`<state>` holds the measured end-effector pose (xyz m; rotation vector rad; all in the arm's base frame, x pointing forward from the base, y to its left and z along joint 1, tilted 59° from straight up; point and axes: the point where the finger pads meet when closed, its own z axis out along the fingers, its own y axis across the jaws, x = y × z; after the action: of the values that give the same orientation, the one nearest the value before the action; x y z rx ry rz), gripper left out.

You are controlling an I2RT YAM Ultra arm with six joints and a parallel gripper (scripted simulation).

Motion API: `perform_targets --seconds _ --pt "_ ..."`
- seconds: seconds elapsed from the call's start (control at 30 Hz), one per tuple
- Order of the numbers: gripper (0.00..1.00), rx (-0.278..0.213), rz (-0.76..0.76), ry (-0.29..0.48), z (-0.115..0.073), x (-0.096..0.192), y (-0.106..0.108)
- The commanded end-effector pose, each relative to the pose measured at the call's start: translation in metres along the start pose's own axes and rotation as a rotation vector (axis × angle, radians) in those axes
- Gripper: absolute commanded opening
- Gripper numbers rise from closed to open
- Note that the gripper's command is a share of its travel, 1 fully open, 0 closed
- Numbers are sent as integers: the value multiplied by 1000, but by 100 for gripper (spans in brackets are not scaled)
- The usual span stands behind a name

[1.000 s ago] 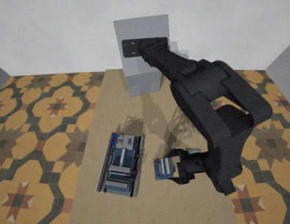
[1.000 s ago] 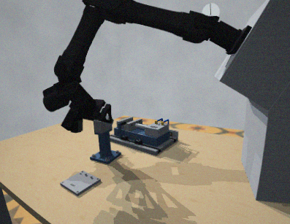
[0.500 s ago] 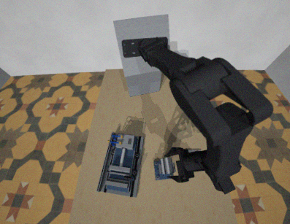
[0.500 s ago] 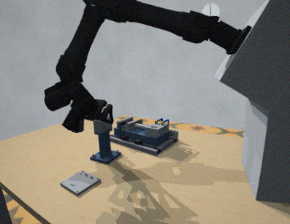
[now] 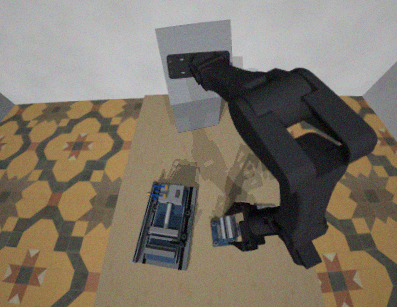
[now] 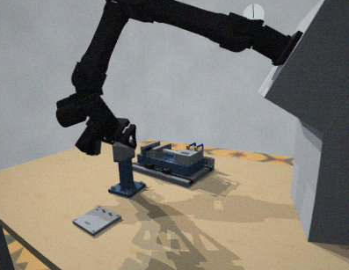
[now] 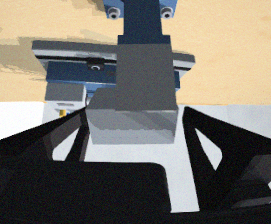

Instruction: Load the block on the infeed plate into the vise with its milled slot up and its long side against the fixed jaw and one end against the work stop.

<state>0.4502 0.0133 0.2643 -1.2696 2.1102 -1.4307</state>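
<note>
The V-block (image 5: 215, 240) (image 6: 126, 173) (image 7: 144, 75) stands on a blue post. A light grey block, which looks like the part (image 5: 227, 227) (image 7: 132, 129), lies in its top; in the exterior view the two cannot be told apart. Which way its slot faces cannot be told. My gripper (image 5: 238, 228) (image 6: 126, 142) (image 7: 137, 112) is open at the V-block, one finger on each side of the block, with narrow gaps in the wrist view. The infeed plate (image 6: 97, 221) is bare. The vise (image 5: 163, 217) (image 6: 170, 164) (image 7: 65, 73) stands open, nothing between its jaws.
The vise is beside the V-block, to its left in the top view. Blue and yellow air fittings (image 5: 157, 192) (image 6: 194, 147) stick up at its cylinder end. The grey pedestal (image 5: 195, 113) (image 6: 332, 179) carries the arm at the table's back.
</note>
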Motion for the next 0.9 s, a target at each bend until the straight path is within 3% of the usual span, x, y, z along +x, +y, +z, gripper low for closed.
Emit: perform_targets --seconds 0.0,0.87 --pt "81 3 -2 -31 0 4 0" --pt "81 7 -4 -264 -1 4 0"
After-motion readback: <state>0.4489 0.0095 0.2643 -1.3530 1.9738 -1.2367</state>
